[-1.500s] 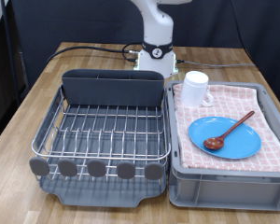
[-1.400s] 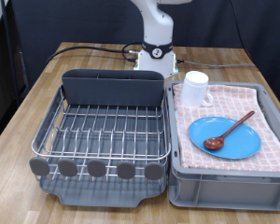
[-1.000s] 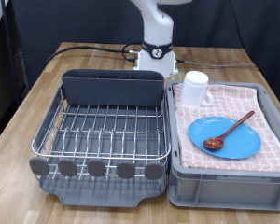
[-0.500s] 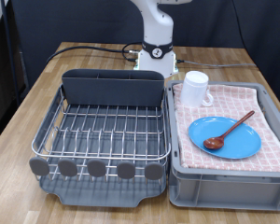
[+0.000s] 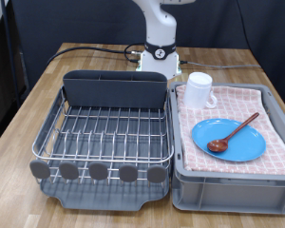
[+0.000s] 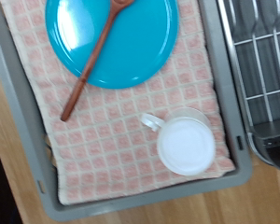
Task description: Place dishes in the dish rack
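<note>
Nothing had gone into the dish rack (image 5: 103, 128) yet: its wire grid sat bare at the exterior view's left on the desk (image 5: 38, 90), dark utensil holder (image 5: 116, 88) along its far side. All 3 dishes lay in the grey crate (image 5: 228, 176) at the right, on the pink-checked cloth (image 5: 228, 103). The gripper showed in neither view, so whether it was spread or pressed together could not be told. Its wrist camera looked straight down on the crate, so it hung above the dishes. The mug (image 6: 187, 145) stood nearest picture centre, upside down, mouth down, handle toward the plate (image 6: 112, 37). The spoon (image 6: 95, 58) lay diagonally, bowl on the plate, handle running off onto the cloth. No brands or writing could be read.
</note>
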Available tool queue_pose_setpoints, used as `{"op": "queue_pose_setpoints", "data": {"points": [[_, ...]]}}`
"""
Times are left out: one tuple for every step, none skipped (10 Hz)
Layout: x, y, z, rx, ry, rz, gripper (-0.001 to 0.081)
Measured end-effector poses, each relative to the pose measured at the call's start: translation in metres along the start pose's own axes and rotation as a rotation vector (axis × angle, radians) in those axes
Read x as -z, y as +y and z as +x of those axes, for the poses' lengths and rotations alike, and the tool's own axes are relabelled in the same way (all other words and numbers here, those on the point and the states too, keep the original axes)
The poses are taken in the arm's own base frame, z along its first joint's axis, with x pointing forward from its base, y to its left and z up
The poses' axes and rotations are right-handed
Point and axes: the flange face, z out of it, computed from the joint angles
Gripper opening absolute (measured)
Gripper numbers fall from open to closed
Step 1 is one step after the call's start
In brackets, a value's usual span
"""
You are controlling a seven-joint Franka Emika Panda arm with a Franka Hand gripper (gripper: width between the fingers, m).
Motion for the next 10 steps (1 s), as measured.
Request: {"op": "queue_pose_setpoints", "data": {"points": [[-0.003, -0.013, -0.008, -0.051, -0.001, 0.006, 0.0802], [-0.007, -0.025, -0.013, -0.107, -0.011, 0.022, 0.0802], [-0.013, -0.035, -0.017, -0.163, -0.029, 0.04, 0.0802], [-0.02, -0.042, -0.02, -0.189, -0.034, 0.046, 0.0802], [-0.028, -0.047, -0.022, -0.2, -0.038, 0.036, 0.0802], [-0.038, -0.05, -0.023, -0.198, -0.042, 0.024, 0.0802], [-0.05, -0.053, -0.023, -0.192, -0.041, 0.006, 0.0802], [-0.063, -0.057, -0.023, -0.188, -0.037, -0.005, 0.0802], [-0.077, -0.061, -0.023, -0.2, -0.035, -0.005, 0.0802], [-0.092, -0.064, -0.023, -0.224, -0.032, -0.001, 0.0802]]}}
